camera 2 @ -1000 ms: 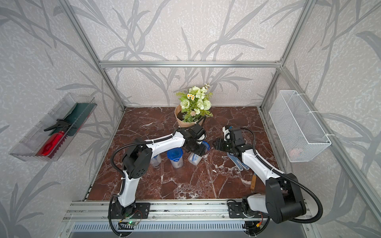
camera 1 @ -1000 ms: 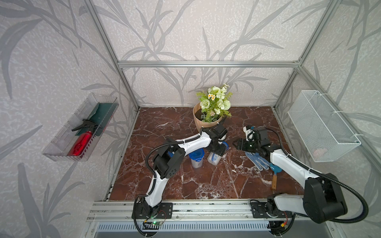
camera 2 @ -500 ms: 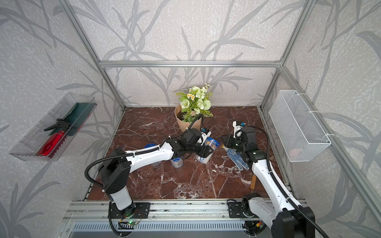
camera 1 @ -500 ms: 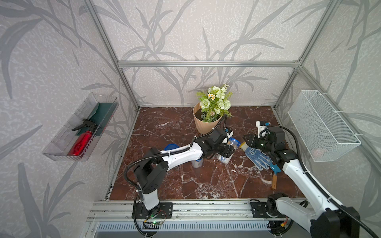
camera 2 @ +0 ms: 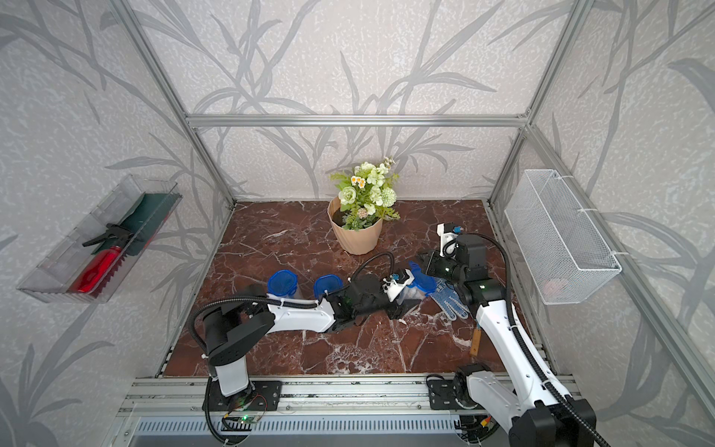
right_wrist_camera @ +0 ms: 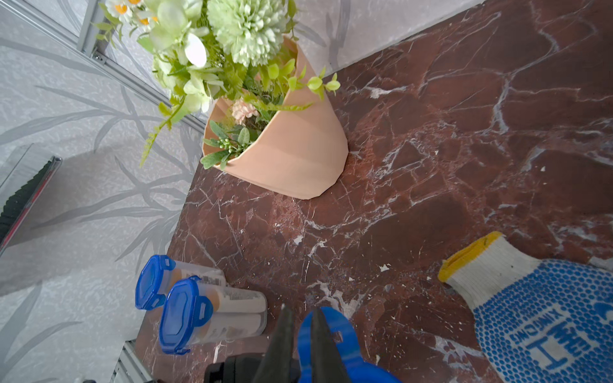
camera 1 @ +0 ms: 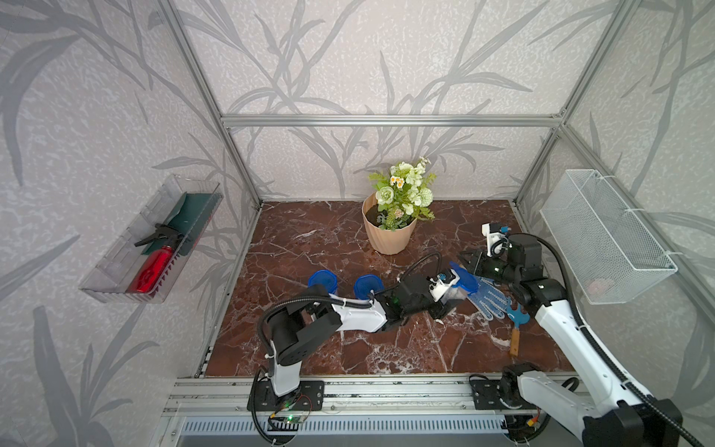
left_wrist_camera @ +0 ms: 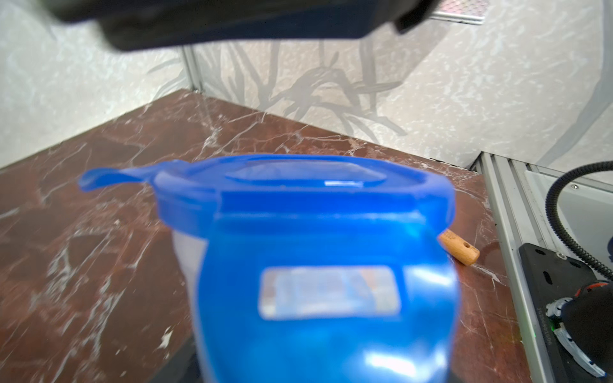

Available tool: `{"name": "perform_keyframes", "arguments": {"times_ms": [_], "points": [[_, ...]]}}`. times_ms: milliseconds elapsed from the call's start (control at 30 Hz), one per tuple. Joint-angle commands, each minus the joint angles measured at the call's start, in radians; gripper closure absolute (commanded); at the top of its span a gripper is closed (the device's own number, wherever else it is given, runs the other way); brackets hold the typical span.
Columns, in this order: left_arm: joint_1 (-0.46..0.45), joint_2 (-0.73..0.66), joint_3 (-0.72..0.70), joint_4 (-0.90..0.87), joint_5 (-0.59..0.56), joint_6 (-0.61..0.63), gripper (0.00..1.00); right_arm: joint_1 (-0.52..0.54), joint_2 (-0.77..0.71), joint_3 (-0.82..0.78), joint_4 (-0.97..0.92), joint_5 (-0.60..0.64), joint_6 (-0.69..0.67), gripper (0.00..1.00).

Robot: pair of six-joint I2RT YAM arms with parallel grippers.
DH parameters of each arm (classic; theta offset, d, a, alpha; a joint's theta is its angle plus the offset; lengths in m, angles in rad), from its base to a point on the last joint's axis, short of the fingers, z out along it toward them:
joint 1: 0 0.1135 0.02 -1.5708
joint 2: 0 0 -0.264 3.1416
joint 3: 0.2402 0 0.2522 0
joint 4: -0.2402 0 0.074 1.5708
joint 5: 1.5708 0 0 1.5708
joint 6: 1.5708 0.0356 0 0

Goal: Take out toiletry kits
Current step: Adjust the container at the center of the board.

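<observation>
Marble tabletop [camera 1: 309, 240]. Bare: both back corners, the left-edge strip, and the front-edge strip between the arms. Obstacles: flower pot [camera 1: 389, 236] at mid back edge; standing jar [camera 1: 323, 279] and neighbour jar [camera 1: 368, 285] left of centre; left arm [camera 1: 360, 315] across the centre; left gripper [camera 1: 449, 298] clamped round a tilted jar [camera 1: 464, 282], met by the right gripper [camera 1: 466, 258], fingers nearly together; gloves [camera 1: 488, 300] and wooden-handled tool [camera 1: 515, 331] near the right edge.

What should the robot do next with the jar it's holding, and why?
Probably the right claw should pinch the sticking-out clip and pull it away. The left claw holds the closed jar tilted toward it, and the right claw is nearly closed beside that clip.
</observation>
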Motion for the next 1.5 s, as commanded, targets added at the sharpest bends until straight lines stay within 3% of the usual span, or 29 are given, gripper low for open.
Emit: {"name": "perform_keyframes", "arguments": {"times_ms": [0, 333, 467, 567, 733, 800, 900, 933, 967, 1467], "points": [[0.013, 0.026, 0.042, 0.221, -0.046, 0.063, 0.99, 0.013, 0.009, -0.010, -0.005, -0.029, -0.003, 0.90], [0.015, 0.193, 0.030, 0.534, -0.096, 0.065, 0.97, 0.053, -0.025, -0.042, -0.102, 0.106, -0.050, 0.97], [0.016, 0.202, 0.034, 0.518, -0.114, 0.049, 0.96, 0.063, -0.013, -0.076, -0.102, 0.123, -0.052, 0.99], [0.017, 0.210, 0.029, 0.530, -0.117, 0.037, 0.85, 0.092, 0.010, -0.099, -0.091, 0.132, -0.050, 1.00], [0.019, 0.228, 0.025, 0.556, -0.118, 0.007, 0.84, 0.114, 0.050, -0.111, -0.088, 0.148, -0.055, 1.00], [0.019, 0.228, 0.018, 0.562, -0.130, -0.005, 0.78, 0.125, 0.055, -0.116, -0.087, 0.153, -0.053, 1.00], [0.019, 0.229, 0.007, 0.580, -0.155, -0.028, 0.59, 0.146, 0.054, -0.120, -0.089, 0.165, -0.049, 1.00], [0.020, 0.229, 0.007, 0.581, -0.158, -0.037, 0.46, 0.154, 0.052, -0.124, -0.090, 0.167, -0.047, 1.00], [0.019, 0.230, 0.006, 0.583, -0.159, -0.040, 0.02, 0.161, 0.049, -0.127, -0.089, 0.171, -0.043, 1.00], [0.020, 0.110, -0.088, 0.495, -0.172, -0.116, 0.01, 0.190, -0.001, -0.160, -0.117, 0.193, -0.020, 1.00]]}}
